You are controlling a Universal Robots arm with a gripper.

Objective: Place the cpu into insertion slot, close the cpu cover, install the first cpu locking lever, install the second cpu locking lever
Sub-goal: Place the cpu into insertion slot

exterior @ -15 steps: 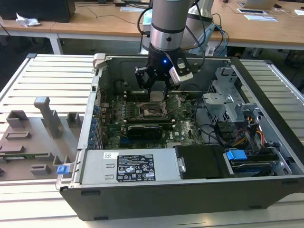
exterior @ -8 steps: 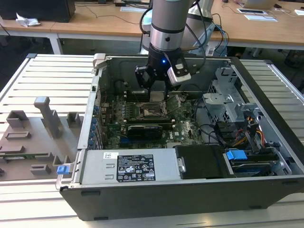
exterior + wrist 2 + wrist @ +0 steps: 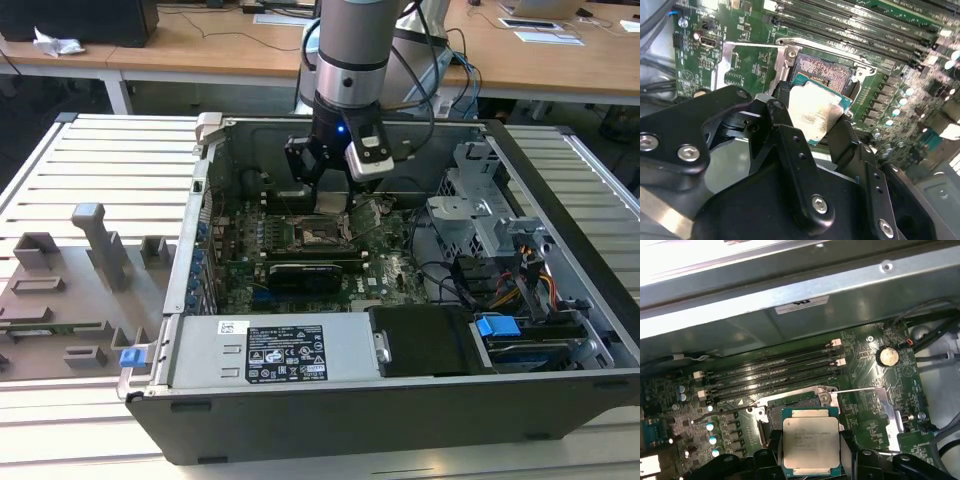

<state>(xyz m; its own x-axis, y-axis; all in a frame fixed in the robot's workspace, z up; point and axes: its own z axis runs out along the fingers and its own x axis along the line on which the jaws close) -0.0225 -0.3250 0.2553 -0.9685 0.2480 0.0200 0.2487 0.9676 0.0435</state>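
claw (image 3: 811, 452) clamped on cpu (image 3: 811, 440) by two opposite edges, printed metal top up. slot (image 3: 790, 402) just past claw tips, uncovered; can't tell if cpu touches it. Beyond claw: white label (image 3: 802, 305) on case (image 3: 865, 285) wall, print unreadable. Case holds motherboard (image 3: 870, 370).

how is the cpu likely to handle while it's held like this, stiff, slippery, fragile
Probably stiff: the cpu sits flat between the fingers with no sag. Its smooth metal top looks slippery, and it is pinched by thin edges only, so it could twist or slip. Likely light but fragile; a skewed landing on the insertion slot may damage it.
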